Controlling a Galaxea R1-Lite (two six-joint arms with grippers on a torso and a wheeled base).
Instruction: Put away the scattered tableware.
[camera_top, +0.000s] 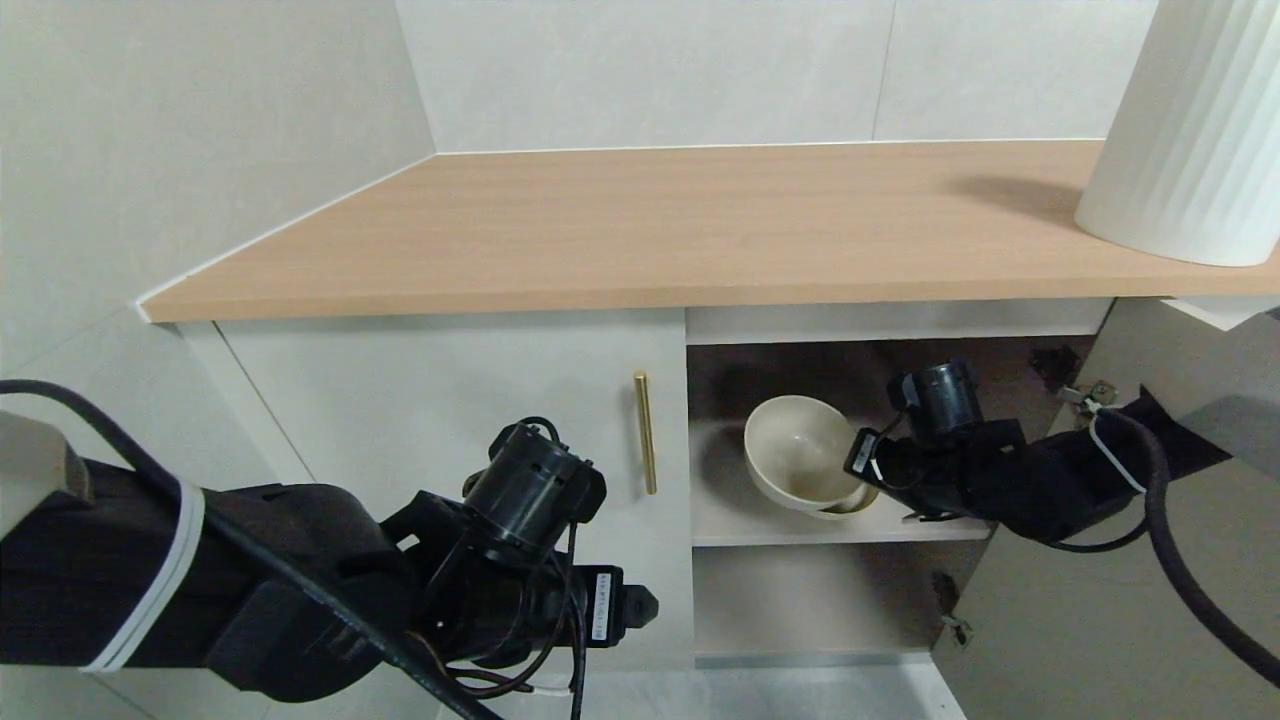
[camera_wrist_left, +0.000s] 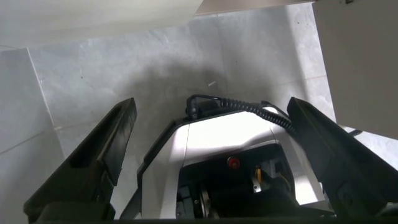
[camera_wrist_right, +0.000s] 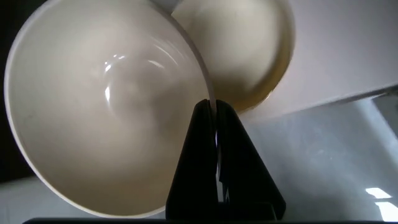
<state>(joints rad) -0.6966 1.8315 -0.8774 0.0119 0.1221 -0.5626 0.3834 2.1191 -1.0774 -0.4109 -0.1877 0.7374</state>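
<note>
Left gripper (camera_wrist_left: 211, 109) hangs low before the closed door (camera_top: 450, 450) of the cabinet (camera_top: 890, 322), released, fingers spread wide above the floor (camera_wrist_left: 93, 68). Right gripper (camera_top: 866, 470) sits inside the cabinet's open half, clenched on the rim of 1 cream bowl (camera_top: 797, 447). That bowl is tilted, mouth facing out, over the cabinet's upper shelf (camera_top: 735, 520). A 2nd bowl (camera_top: 850, 503) lies partly behind its lower edge.

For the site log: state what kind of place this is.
Likely a home kitchen: wooden countertop over a white cabinet with a brass handle, tiled walls, and a cream bowl at its inner shelf.
</note>
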